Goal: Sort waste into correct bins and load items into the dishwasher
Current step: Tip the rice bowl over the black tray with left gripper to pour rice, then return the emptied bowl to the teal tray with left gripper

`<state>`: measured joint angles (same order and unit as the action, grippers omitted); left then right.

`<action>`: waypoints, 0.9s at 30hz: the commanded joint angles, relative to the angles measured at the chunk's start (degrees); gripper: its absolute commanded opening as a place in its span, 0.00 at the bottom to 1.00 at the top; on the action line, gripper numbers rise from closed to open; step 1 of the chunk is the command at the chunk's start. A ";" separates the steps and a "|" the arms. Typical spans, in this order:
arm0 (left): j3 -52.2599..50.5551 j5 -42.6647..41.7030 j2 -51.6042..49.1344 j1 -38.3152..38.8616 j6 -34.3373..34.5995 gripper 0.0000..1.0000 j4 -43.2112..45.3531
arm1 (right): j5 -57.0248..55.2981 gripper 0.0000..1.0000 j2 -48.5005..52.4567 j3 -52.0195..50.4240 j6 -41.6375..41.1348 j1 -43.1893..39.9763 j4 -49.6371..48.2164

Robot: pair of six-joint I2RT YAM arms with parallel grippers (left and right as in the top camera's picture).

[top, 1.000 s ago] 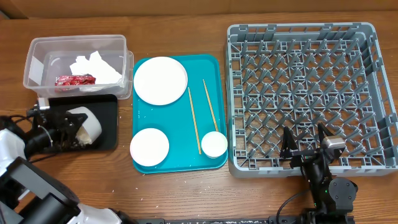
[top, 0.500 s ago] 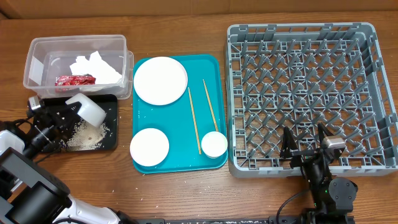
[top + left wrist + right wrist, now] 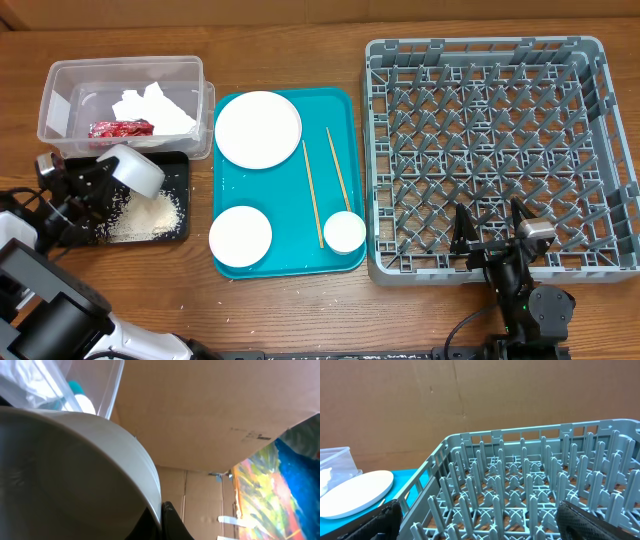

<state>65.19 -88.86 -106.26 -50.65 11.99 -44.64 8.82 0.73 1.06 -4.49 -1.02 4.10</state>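
My left gripper (image 3: 100, 178) is shut on the rim of a white bowl (image 3: 135, 172), tipped on its side over the black tray (image 3: 178, 165); the bowl fills the lower left of the left wrist view (image 3: 75, 475). Whitish rice crumbs (image 3: 150, 215) lie piled in the tray. The clear tub (image 3: 60, 80) holds the red wrapper (image 3: 120, 129) and the white napkin (image 3: 150, 106). On the teal tray (image 3: 290, 255) are a large white plate (image 3: 258, 128), a smaller plate (image 3: 240, 236), a small white cup (image 3: 345, 232) and two chopsticks (image 3: 312, 190). My right gripper (image 3: 492, 238) is open over the grey dish rack's (image 3: 485, 60) front edge.
The teal tray lies between the black tray and the dish rack. The rack's upright pegs (image 3: 520, 495) fill the right wrist view, with the large plate (image 3: 355, 491) at its left. Bare wooden table (image 3: 300, 310) runs along the front.
My left gripper has lifted and swung the bowl back towards the far left of the black tray, tipping it. Rice crumbs now lie spread in the tray. The right arm has not moved.
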 commanded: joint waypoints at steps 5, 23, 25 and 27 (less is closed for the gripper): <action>-0.04 -1.44 -0.48 -0.63 9.20 0.04 4.68 | 0.28 1.00 -0.57 -0.61 -0.17 0.33 -0.28; 4.94 24.74 13.68 23.17 4.33 0.04 4.81 | 0.28 1.00 -0.57 -0.61 -0.17 0.33 -0.31; 6.99 34.58 15.80 30.18 4.28 0.04 4.81 | 0.31 1.00 -0.57 -0.61 -0.17 0.33 -0.28; 8.46 45.66 17.00 37.64 4.28 0.04 4.81 | 0.28 1.00 -0.57 -0.61 -0.17 0.33 -0.31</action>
<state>70.22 -64.86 -93.36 -22.63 17.80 -39.62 8.80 0.73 1.06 -4.51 -1.02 4.10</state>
